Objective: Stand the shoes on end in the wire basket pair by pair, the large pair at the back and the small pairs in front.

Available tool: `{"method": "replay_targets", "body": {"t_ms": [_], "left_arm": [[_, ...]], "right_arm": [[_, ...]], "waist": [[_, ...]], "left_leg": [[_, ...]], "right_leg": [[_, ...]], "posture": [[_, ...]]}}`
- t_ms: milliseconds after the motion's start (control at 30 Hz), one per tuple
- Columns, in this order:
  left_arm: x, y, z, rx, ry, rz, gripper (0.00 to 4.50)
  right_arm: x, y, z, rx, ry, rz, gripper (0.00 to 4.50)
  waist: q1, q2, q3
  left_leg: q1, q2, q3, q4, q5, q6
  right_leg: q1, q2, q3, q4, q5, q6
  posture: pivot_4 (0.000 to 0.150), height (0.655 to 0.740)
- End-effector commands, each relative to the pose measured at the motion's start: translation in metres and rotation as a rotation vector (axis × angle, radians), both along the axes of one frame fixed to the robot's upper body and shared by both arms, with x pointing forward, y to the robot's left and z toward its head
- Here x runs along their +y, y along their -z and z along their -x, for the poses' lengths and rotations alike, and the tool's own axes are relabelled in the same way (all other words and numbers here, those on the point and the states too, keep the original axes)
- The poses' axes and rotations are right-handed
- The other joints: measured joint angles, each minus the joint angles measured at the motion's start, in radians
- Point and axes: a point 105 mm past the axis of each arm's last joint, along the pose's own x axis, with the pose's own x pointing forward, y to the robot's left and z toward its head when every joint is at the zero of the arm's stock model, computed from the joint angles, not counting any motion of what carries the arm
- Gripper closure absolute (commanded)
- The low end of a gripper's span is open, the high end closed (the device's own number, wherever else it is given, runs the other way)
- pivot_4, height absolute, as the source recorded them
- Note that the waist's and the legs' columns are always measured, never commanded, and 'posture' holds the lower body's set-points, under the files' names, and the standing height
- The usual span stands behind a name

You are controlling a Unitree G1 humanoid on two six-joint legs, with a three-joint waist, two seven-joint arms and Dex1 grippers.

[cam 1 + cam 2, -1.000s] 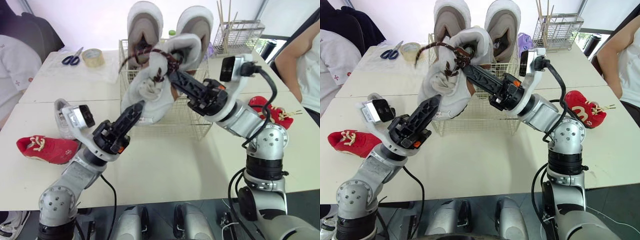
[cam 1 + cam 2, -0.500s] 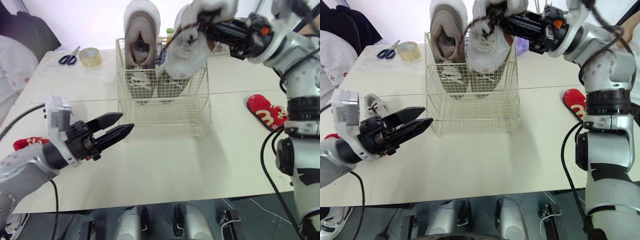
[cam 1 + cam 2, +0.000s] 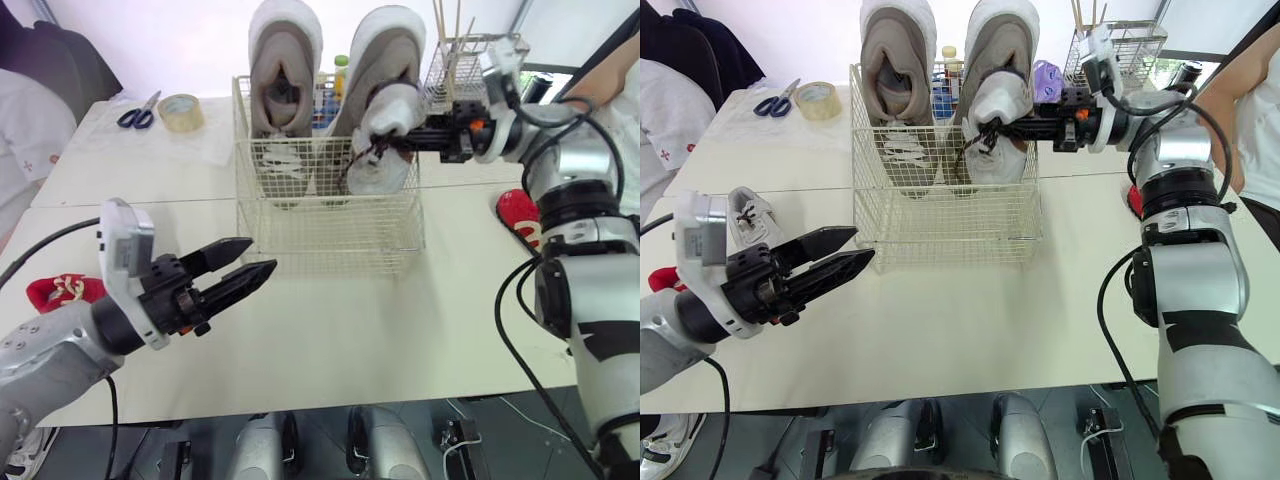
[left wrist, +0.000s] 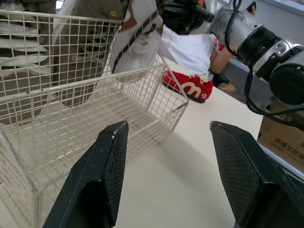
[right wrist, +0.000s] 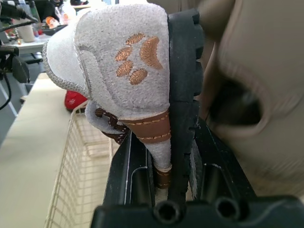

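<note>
Left eye view: two large shoes point(image 3: 285, 60) stand on end at the wire basket's point(image 3: 330, 245) back. One small grey shoe point(image 3: 385, 165) hangs before the right one, clamped by the right gripper point(image 3: 412, 138). The left gripper point(image 3: 262, 254) hovers over the table's point(image 3: 340, 330) front-left, jaws apart, empty. Two red shoes point(image 3: 60, 292) lie at opposite table edges.

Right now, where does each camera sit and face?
Head eyes: on the head, forward and down over table and wire basket; both arms, left gripper, right gripper.
Left wrist: along its open fingers toward the wire basket; right arm beyond.
Right wrist: along its gripper, close on the small grey shoe it clamps.
Shared: wire basket and small grey shoe, every view.
</note>
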Motion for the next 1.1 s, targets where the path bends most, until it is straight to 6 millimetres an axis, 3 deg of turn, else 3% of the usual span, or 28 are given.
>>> {"method": "replay_targets", "body": {"t_ms": [33, 67, 300, 600, 867, 1100], "left_arm": [[-0.001, -0.002, 0.001, -0.019, -0.002, 0.011, 1.69], [-0.001, -0.002, 0.000, -0.019, -0.003, 0.015, 1.69], [-0.001, 0.001, -0.003, -0.009, -0.006, 0.027, 1.63], [-0.002, 0.008, -0.009, 0.010, 0.008, 0.031, 1.63], [-0.003, 0.011, -0.015, 0.013, 0.013, 0.038, 1.63], [0.000, 0.015, -0.017, 0.018, 0.004, 0.037, 1.63]], "right_arm": [[-0.002, -0.019, 0.003, -0.039, -0.019, -0.050, 4.11], [-0.002, -0.016, 0.002, -0.034, -0.013, -0.044, 4.11], [-0.013, -0.011, -0.001, -0.031, 0.041, -0.040, 0.80], [-0.026, -0.018, 0.005, -0.076, 0.072, 0.002, 0.80], [-0.023, -0.039, 0.020, -0.140, 0.040, -0.017, 0.80], [-0.030, -0.030, 0.027, -0.111, 0.081, 0.047, 0.80]], "waist": [[0.001, 0.000, 0.000], [0.001, 0.000, 0.000], [-0.001, 0.000, 0.000], [0.000, 0.000, 0.000], [0.000, 0.000, 0.000], [0.003, 0.000, 0.000]], "left_leg": [[0.000, 0.000, 0.000, 0.000, 0.000, 0.000], [0.000, 0.000, 0.000, 0.000, 0.000, 0.000], [0.000, 0.000, 0.000, 0.000, 0.000, 0.000], [0.000, 0.000, 0.000, 0.001, 0.000, 0.000], [0.000, 0.000, 0.000, 0.001, 0.000, 0.000], [0.000, 0.000, 0.000, 0.002, 0.000, 0.000]], "right_leg": [[0.000, 0.000, 0.000, 0.000, 0.000, 0.000], [0.000, 0.000, 0.000, 0.000, 0.000, 0.000], [0.000, 0.000, 0.000, 0.001, 0.000, 0.000], [0.000, 0.000, 0.000, 0.001, 0.000, 0.000], [0.000, 0.000, 0.000, 0.002, 0.000, 0.000], [0.000, 0.000, 0.000, 0.002, 0.000, 0.000]], "posture": [[0.150, 0.7400], [0.150, 0.7400], [0.150, 0.7400], [0.150, 0.7400], [0.150, 0.7400], [0.150, 0.7400]]}}
